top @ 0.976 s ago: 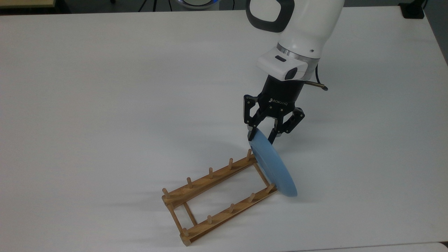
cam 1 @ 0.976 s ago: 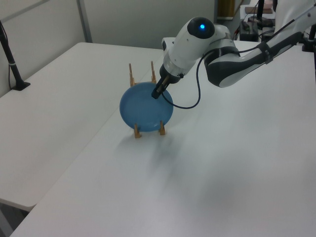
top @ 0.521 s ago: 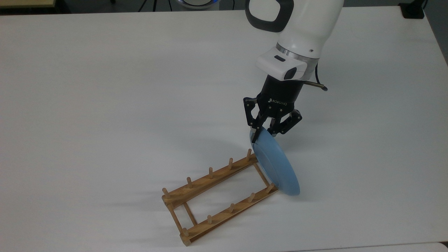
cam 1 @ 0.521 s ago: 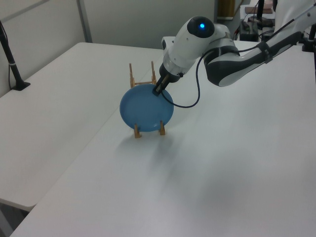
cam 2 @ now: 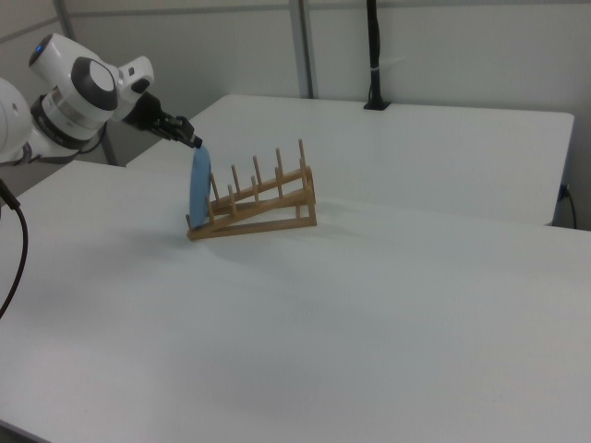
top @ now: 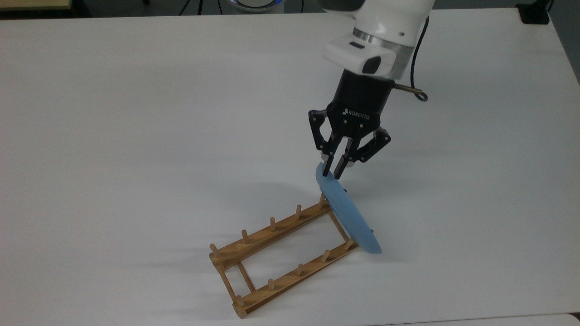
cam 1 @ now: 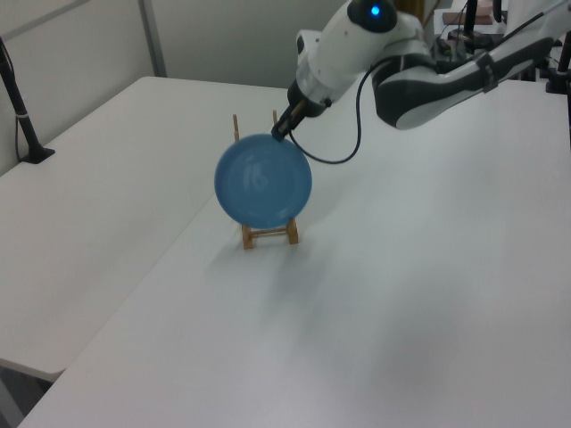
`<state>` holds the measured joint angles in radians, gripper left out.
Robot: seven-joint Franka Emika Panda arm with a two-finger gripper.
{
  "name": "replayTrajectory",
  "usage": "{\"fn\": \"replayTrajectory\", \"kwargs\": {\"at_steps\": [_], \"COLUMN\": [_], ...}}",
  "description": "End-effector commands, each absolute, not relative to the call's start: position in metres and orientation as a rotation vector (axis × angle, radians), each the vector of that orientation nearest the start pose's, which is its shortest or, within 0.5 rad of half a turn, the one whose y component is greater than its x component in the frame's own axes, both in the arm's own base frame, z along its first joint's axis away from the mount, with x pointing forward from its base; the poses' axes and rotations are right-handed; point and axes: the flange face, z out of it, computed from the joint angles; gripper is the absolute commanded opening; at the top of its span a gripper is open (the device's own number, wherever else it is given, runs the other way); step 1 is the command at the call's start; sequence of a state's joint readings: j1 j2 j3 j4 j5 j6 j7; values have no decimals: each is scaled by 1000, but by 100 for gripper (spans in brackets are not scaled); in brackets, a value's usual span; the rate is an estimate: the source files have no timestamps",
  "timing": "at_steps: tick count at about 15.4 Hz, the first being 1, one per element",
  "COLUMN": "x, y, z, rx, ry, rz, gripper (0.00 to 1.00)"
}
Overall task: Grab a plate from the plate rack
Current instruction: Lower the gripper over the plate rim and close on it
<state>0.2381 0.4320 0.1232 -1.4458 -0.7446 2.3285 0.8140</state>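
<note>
The light-blue plate (top: 346,215) (cam 1: 263,181) (cam 2: 199,179) stands on edge at the end slot of the wooden plate rack (top: 281,253) (cam 1: 268,235) (cam 2: 259,201). In the left view its lower rim hangs above the rack's front crossbar. My gripper (top: 334,171) (cam 1: 280,134) (cam 2: 195,142) is shut on the plate's top rim, both fingers pinching it from above. In the top view the plate is at the rack's right end and leans toward the top view's right.
The rack lies on a white table (top: 136,113) with wide bare room all around. A black post (cam 1: 22,120) (cam 2: 373,55) stands at the table's far edge. The table's front edge is close below the rack in the top view.
The gripper has closed on the plate's rim and risen, lifting the plate up from the rack. The arm has moved up and back.
</note>
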Motion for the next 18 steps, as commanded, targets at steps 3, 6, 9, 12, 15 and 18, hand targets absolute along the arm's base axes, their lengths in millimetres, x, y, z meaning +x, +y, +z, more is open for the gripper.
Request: {"fn": "replayTrajectory", "kwargs": {"at_steps": [3,6,9,12,15,18], "x": [681,681,681,684,687,688], "y": [217,218,222,229,235,241], "z": [516,512,505,480,456,439], "rx": [-3176,-3182,-3188,-3216,-3253,-3272], "ry": [161,154,147,115,62,32], "rz": [-1208,-1200,-1185,-1142,-1125,-1102], "gripper": [7,16,55,67,66,26]}}
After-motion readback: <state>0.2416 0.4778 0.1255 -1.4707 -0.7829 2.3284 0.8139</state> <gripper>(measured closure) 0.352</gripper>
